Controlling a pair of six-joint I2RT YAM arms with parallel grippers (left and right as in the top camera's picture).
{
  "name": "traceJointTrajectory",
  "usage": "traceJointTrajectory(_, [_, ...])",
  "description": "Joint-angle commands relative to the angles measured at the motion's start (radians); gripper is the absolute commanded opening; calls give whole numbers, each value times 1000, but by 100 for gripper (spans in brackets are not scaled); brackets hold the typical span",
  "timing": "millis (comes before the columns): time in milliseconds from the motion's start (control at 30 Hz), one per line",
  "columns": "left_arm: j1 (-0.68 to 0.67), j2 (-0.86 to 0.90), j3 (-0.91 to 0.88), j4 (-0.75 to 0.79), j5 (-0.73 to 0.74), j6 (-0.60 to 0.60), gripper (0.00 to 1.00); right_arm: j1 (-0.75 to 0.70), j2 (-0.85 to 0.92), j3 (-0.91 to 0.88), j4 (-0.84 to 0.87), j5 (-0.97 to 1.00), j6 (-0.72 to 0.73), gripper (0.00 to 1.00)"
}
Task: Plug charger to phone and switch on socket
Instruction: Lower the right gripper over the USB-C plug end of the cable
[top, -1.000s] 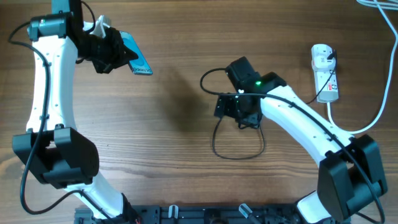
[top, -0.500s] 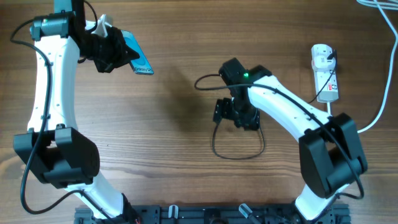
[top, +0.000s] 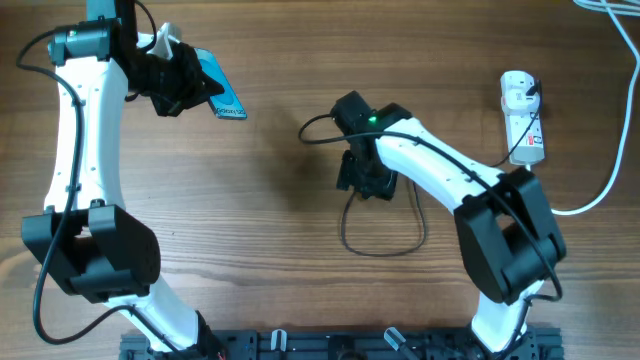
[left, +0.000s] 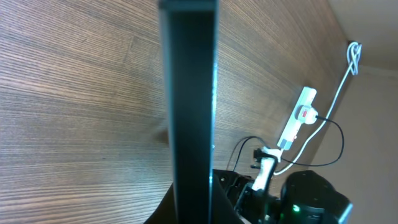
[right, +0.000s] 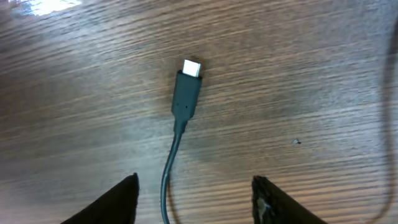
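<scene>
Lying flat on the table (right: 298, 62), the charger (right: 185, 96) points its connector tip away from the right gripper (right: 196, 182). The tip is just ahead of the fingertips and the cable runs back between them. The jaws stand apart, gripping nothing. The left gripper (top: 178, 85) is clamped on the phone (top: 222, 97), teal screen tilted. The socket (top: 522, 120) lies well off to the right gripper's right.

Bright even light, soft shadows, mild glare.
</scene>
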Motion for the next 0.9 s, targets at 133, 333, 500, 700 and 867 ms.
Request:
traceJointTrajectory(133, [-3, -6, 6, 7, 8, -5, 4, 9, 39, 10, 32, 55, 60, 46])
traceJointTrajectory(333, [-3, -6, 6, 7, 8, -5, 4, 9, 39, 8, 61, 54, 67, 38])
traceJointTrajectory(500, [-3, -6, 6, 7, 9, -5, 4, 9, 42, -17, 84, 54, 84, 38])
traceJointTrajectory(700, [-3, -6, 6, 7, 9, -5, 4, 9, 47, -41, 123, 54, 94, 34])
traceJointTrajectory(867, [-3, -6, 6, 7, 9, -5, 4, 9, 68, -41, 128, 76, 110, 33])
